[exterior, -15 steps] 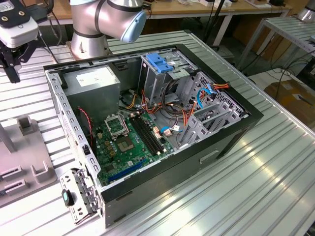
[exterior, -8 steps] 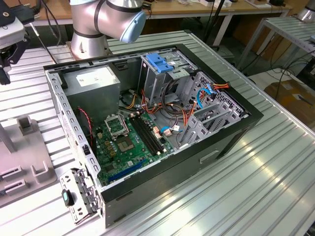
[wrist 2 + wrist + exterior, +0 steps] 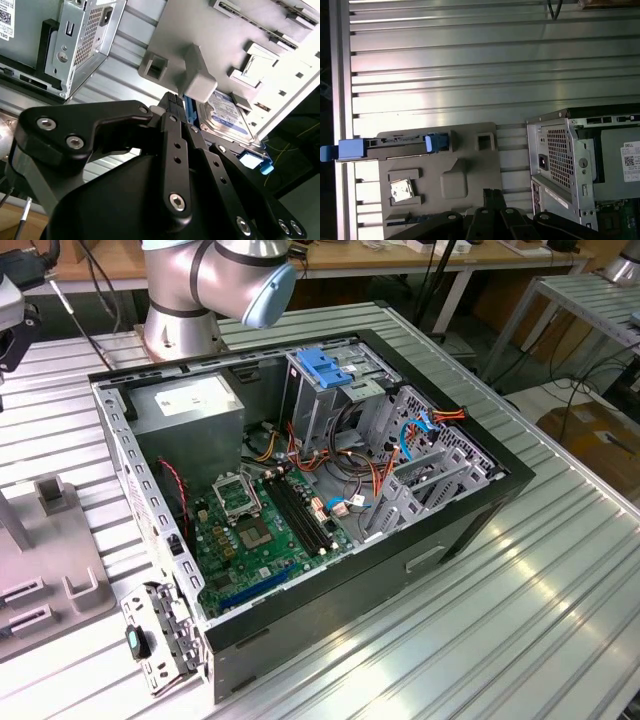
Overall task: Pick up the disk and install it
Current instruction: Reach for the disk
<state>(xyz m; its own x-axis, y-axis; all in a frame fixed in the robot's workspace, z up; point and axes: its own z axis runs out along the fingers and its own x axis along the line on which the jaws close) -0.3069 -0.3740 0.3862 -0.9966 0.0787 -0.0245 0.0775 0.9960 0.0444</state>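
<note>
Black links of my pincer [image 3: 173,97] sit closest in both wrist views. The fingertips are pressed together with nothing between them, and they point toward a grey plastic holder [image 3: 465,165] on the ribbed aluminium table [image 3: 470,65]. The disk [image 3: 395,145] rests in that holder, apart from my grasp, with blue rails along its sides. In the second wrist view my tips sit just beside one rail; I cannot tell whether they touch it. An open computer case [image 3: 480,510] lies on the table near the holder, its motherboard [image 3: 260,530] exposed.
</note>
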